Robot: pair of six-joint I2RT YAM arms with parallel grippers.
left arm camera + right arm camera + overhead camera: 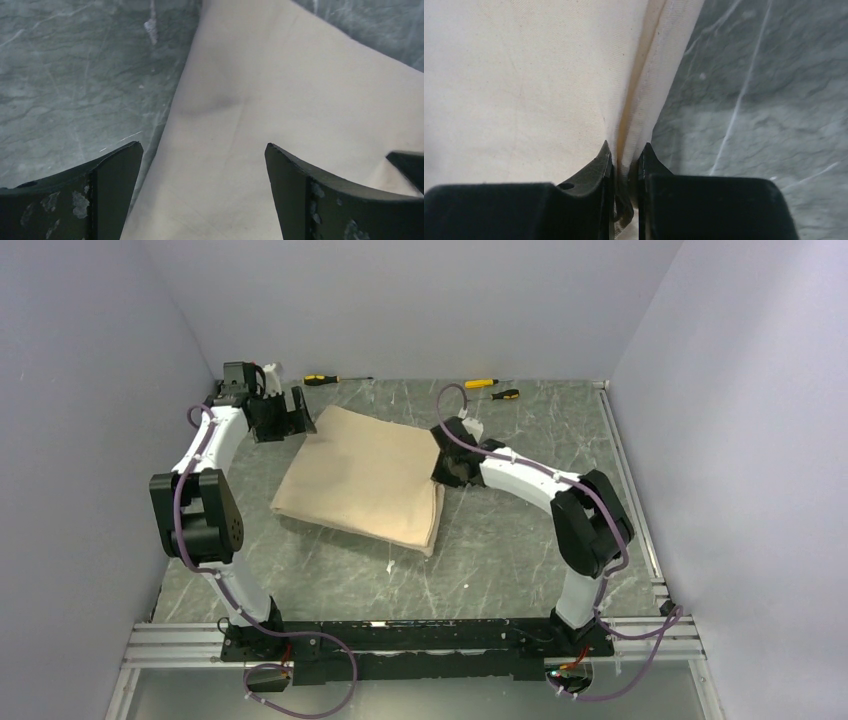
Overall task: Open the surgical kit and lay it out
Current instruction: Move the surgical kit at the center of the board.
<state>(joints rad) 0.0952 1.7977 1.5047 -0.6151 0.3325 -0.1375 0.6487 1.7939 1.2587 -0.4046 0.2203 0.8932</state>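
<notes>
The beige wrap cloth lies folded as a closed bundle in the middle of the table. It partly fills the left wrist view and the right wrist view. My left gripper is open at the bundle's far left corner, its jaws standing wide over the cloth's edge. My right gripper is shut on a pinched fold of the cloth's right edge. The wire-mesh tray, the clamps, the tweezers and the packets are hidden.
Yellow-and-black screwdrivers lie at the back: one behind the left gripper and two behind the right arm. The grey marbled table is walled on the left, back and right. A metal rail runs along the right edge.
</notes>
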